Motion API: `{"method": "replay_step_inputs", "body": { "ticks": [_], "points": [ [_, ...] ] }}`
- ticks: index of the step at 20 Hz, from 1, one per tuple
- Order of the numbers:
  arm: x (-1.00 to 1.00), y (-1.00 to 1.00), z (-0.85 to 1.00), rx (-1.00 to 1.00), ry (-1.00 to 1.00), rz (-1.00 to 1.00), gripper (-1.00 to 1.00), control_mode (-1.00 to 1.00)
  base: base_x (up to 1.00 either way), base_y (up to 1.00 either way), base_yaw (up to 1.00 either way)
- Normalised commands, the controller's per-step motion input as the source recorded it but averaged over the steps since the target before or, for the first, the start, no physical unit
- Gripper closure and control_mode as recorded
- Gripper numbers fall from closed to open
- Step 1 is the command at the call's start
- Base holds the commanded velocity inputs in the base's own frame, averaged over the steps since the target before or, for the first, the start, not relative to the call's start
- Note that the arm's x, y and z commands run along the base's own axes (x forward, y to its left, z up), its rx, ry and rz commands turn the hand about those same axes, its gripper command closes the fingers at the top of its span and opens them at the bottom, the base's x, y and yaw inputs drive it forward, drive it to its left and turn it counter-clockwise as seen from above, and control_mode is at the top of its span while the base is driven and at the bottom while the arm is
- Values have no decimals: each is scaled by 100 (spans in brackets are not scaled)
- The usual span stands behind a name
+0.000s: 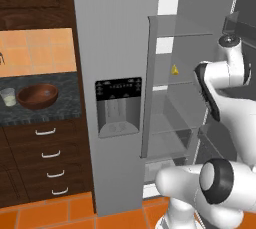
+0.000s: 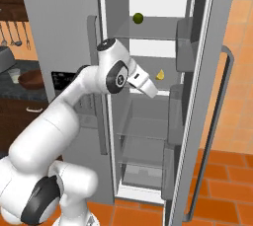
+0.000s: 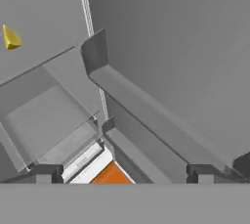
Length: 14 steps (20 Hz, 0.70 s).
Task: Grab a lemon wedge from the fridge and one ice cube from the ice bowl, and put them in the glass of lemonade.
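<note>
Lemon wedge lies on a glass shelf inside the open fridge, well apart from the gripper, whose jaws stand apart, empty. Probably light, soft and slick; pinch its flat cut faces gently.

Lemon wedge on open fridge shelf

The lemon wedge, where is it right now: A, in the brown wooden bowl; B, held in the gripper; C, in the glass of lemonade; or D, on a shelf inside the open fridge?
D: the lemon wedge lies on a shelf inside the open fridge, apart from the open, empty gripper, while the ice bowl and the glass of lemonade stand on the counter to the left.
</note>
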Motion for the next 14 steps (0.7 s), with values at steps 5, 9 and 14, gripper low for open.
{"method": "replay_step_inputs", "body": {
  "ticks": [5,9,14],
  "points": [
    [-4,87,0,20,-2,56,-100,-100,0,0,0],
    [-71,83,2,2,-10,23,-100,-100,0,0,0],
    [-100,59,10,-1,-4,6,-100,-100,0,0,0]
  ]
}}
